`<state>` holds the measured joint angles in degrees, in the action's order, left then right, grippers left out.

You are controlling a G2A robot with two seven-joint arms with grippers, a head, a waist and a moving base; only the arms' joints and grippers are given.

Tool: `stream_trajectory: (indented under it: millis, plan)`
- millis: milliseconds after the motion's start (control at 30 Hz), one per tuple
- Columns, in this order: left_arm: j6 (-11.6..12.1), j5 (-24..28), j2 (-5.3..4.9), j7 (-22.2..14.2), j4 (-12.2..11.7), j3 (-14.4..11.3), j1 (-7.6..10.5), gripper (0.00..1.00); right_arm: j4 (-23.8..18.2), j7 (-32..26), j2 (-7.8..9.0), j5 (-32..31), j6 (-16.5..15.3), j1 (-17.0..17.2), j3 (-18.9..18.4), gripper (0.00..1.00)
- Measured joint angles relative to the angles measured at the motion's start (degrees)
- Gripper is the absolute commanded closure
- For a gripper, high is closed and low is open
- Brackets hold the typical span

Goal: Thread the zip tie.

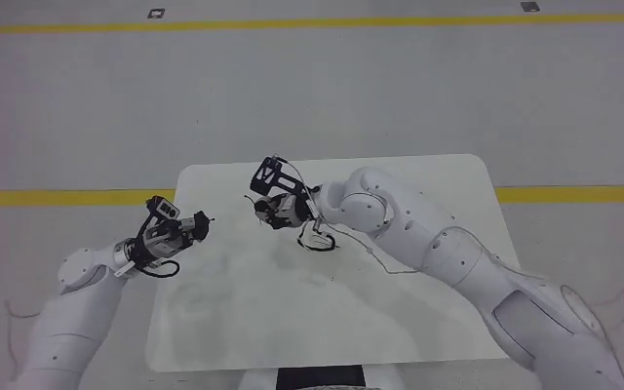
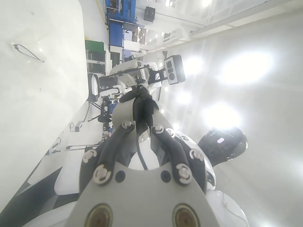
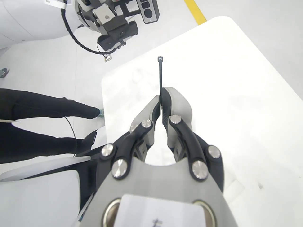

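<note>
Zip tie (image 3: 160, 76) between fingers (image 3: 170, 102) of right gripper (image 3: 161, 98), over table (image 3: 236, 83)

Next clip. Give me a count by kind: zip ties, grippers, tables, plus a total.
Zip ties: 2, the held zip tie in the right gripper and the looped zip tie lying on the table.
Grippers: 2, the right gripper and the left gripper.
Tables: 1.
Total: 5.

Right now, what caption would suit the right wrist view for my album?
The right tool grips a black zip tie, its head pointing out over the white table.
</note>
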<state>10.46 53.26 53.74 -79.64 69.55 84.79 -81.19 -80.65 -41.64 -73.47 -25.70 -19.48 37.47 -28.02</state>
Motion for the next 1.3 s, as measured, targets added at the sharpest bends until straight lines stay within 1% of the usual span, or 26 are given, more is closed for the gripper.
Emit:
stream_trajectory:
  millis: [733, 800, 900, 967, 1000, 1067, 1167, 1267, 1300]
  plan:
    - [0.0, 0.0, 0.00, 0.0, 0.0, 0.0, 0.00, 1.00, 0.0, 0.0, 0.00, 0.0, 0.0, 0.0, 0.0, 1.00]
    - [-0.5, 0.0, 0.02, 0.3, 0.3, -0.2, -0.18, 1.00, -0.1, 0.1, 0.01, -0.1, 0.0, 0.1, -0.1, 1.00]
    - [-1.9, -1.3, -0.05, 0.3, 0.6, -0.8, -0.75, 1.00, -2.2, 2.1, 0.47, -2.6, 0.0, 1.0, -0.6, 1.00]
    - [-2.9, -0.9, 0.02, 0.1, 0.0, -1.4, -0.90, 1.00, -4.0, 3.0, 1.06, -3.8, 0.0, 1.5, -0.9, 1.00]
    - [-2.9, -1.1, 0.06, 0.0, -0.4, -1.7, -0.88, 1.00, -4.9, 3.4, 1.34, -4.1, 0.0, 1.7, -0.9, 1.00]
    - [-2.3, -1.8, 0.18, 0.4, -1.0, -2.4, -0.72, 1.00, -6.4, 4.3, 1.88, -4.5, 0.0, 1.7, -0.5, 1.00]
    - [-1.5, -2.0, 0.50, 0.9, -1.8, -3.8, -0.46, 1.00, -8.0, 6.1, 2.65, -4.5, 0.0, 1.1, 1.1, 1.00]
    - [-0.9, -2.3, 0.73, 1.5, -2.4, -4.9, -0.36, 1.00, -9.0, 8.0, 3.13, -3.9, 0.0, -0.5, 3.6, 1.00]
    - [-0.5, -2.6, 0.78, 1.7, -2.5, -5.2, -0.34, 1.00, -9.5, 8.8, 3.27, -3.8, 0.0, -1.4, 5.0, 1.00]
